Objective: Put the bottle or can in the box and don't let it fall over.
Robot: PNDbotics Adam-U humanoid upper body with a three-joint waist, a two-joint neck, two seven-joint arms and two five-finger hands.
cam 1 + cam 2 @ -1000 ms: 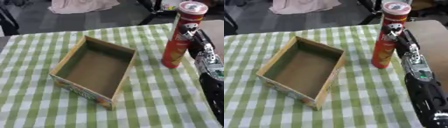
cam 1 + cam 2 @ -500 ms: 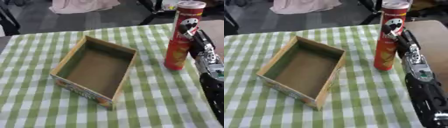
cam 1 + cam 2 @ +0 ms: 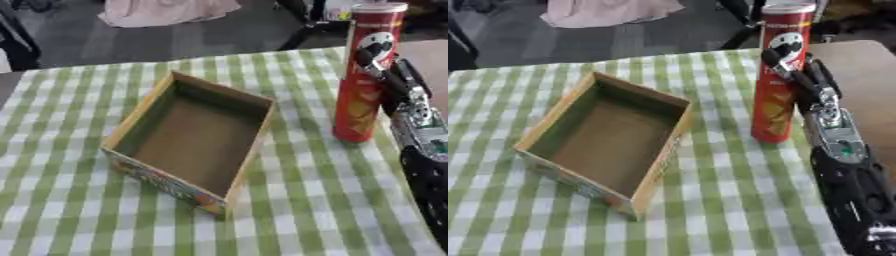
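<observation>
A tall red can (image 3: 363, 90) with a pale lid stands upright on the green checked cloth, to the right of an open cardboard box (image 3: 197, 145). The box is empty and lies askew, its long side running from far right to near left. My black and silver right hand (image 3: 411, 107) comes up along the right edge. It is against the can's right side, and one of its fingers (image 3: 785, 67) curls across the can's upper front. The can's base rests on the cloth. My left hand shows in neither view.
The checked cloth (image 3: 315, 200) covers the table around the box. A bare brown surface (image 3: 868, 85) lies beyond the cloth's right edge. At the far side are a dark floor, a pink cloth heap (image 3: 166, 10) and dark chair legs.
The can has gone from leaning to upright, its base shifting slightly to the right and toward me; my right hand has barely moved. The box has stayed where it was.
</observation>
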